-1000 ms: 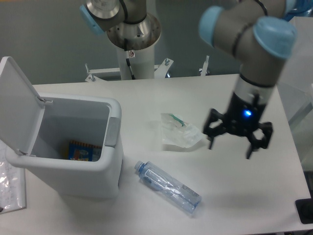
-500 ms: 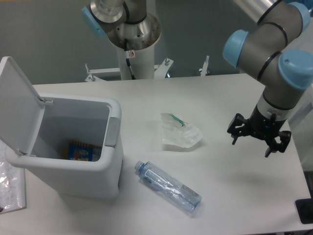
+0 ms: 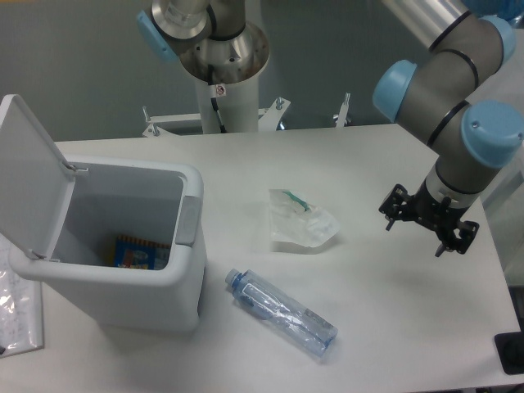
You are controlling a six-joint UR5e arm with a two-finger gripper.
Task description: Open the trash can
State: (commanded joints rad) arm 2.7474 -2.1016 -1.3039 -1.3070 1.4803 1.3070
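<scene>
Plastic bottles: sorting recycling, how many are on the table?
1. The clear plastic bottle lies on its side in front of the open trash can; others could be hidden inside the bin.

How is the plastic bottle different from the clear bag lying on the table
The plastic bottle is long, rigid and cylindrical, with a bluish tint; the clear bag is flat, crumpled and whitish, with something green inside. The bottle lies on its side near the front, close to the trash can; the bag sits farther back, nearer the table's middle. Both are see-through plastic, resting on the table, untouched by the gripper.
</scene>
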